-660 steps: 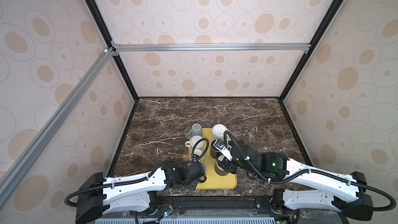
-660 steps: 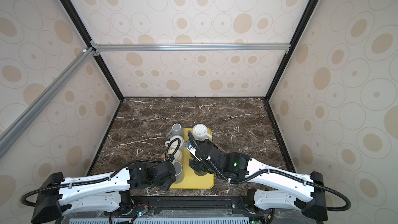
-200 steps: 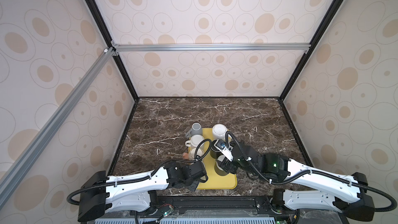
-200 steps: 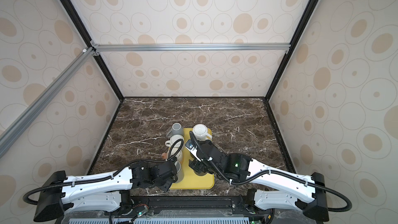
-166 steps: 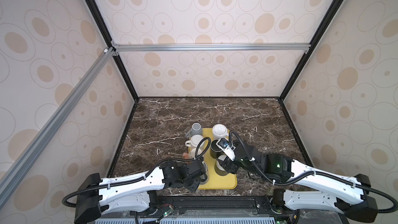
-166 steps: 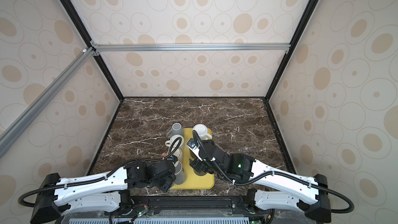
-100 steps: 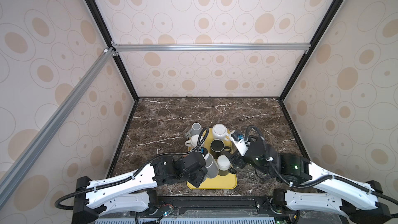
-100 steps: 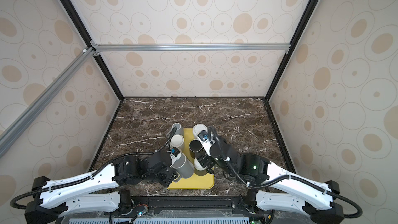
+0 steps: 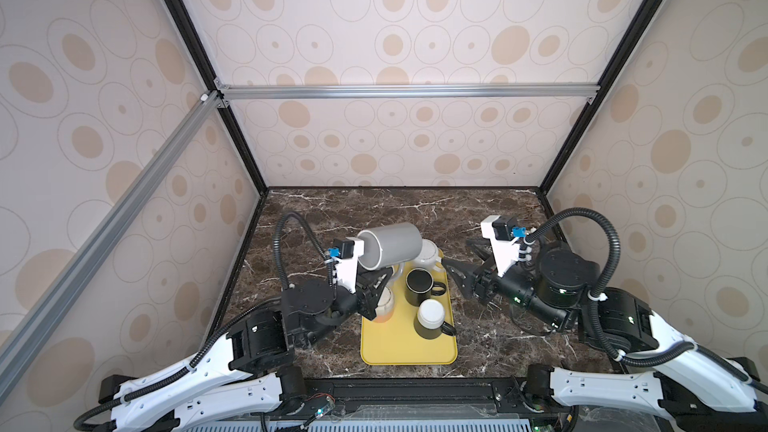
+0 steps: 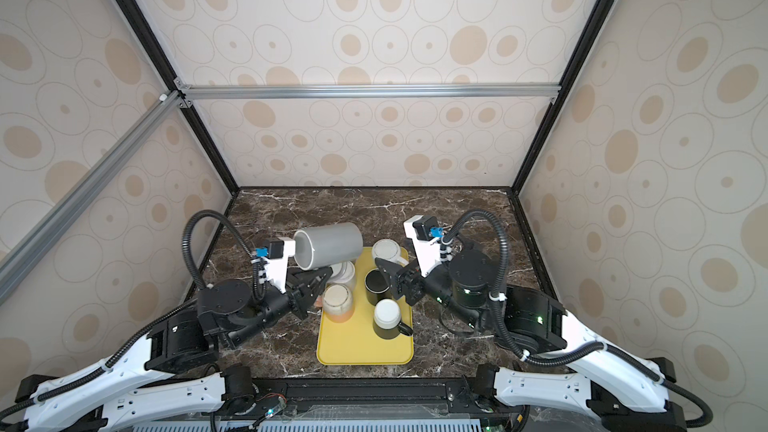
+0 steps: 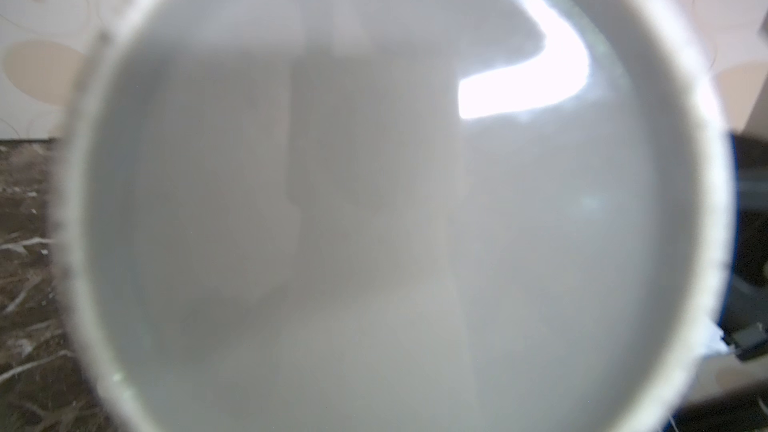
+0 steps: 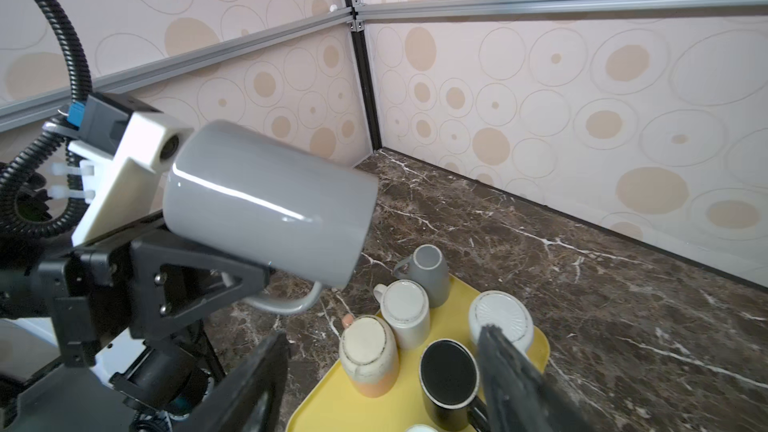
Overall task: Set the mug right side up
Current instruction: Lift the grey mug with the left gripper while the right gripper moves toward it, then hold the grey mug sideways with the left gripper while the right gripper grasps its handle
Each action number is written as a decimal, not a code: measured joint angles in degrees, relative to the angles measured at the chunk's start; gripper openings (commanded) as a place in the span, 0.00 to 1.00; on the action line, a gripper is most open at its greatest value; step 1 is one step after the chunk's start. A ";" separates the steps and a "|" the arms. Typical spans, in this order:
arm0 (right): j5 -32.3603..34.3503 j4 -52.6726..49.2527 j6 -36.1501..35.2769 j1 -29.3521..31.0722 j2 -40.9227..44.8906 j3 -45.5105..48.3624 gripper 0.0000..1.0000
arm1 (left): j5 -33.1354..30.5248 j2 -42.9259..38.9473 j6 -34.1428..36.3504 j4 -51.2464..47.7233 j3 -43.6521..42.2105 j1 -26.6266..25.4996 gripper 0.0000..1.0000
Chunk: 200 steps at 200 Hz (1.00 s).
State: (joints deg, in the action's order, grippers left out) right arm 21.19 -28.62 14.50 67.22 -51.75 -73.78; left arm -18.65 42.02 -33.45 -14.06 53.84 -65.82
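A large grey mug (image 9: 390,245) (image 10: 328,249) (image 12: 266,205) hangs on its side above the tray's far left corner. Its handle (image 12: 286,305) points down. My left gripper (image 9: 379,281) (image 10: 320,277) (image 12: 232,280) is shut on that handle. The mug's open mouth faces the left wrist camera, so the mug's pale inside (image 11: 374,201) fills that view and hides the jaws. My right gripper (image 9: 463,261) (image 10: 390,275) (image 12: 380,334) is open and empty, raised at the tray's right side.
On the yellow tray (image 9: 407,351) (image 10: 361,351) (image 12: 324,405) are an upright black mug (image 9: 419,280) (image 12: 449,371) and several upside-down mugs: black (image 9: 432,317), ribbed white (image 9: 428,255), cream-and-orange (image 9: 384,305), white (image 12: 405,307). A small grey mug (image 12: 428,268) stands at the tray's far edge.
My left arm has lifted the grey mug off the tray and tipped it onto its side. My right gripper has drawn back to the right, away from the black mugs.
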 measured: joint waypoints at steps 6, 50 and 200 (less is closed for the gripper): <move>-1.55 0.90 0.72 -0.37 -0.48 0.28 0.74 | -0.07 0.00 0.15 1.97 -0.22 1.05 0.00; -20.52 11.28 10.27 -12.24 0.87 7.23 0.74 | 8.92 2.99 -1.49 13.57 -1.22 13.20 0.00; -51.39 32.98 29.42 -32.79 -9.68 10.97 0.64 | 53.55 19.87 -43.47 68.67 -13.11 36.59 0.00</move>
State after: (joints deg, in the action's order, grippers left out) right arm -30.20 4.36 43.92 34.44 -61.43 -62.81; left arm 34.89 61.89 -76.93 54.61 40.73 -29.23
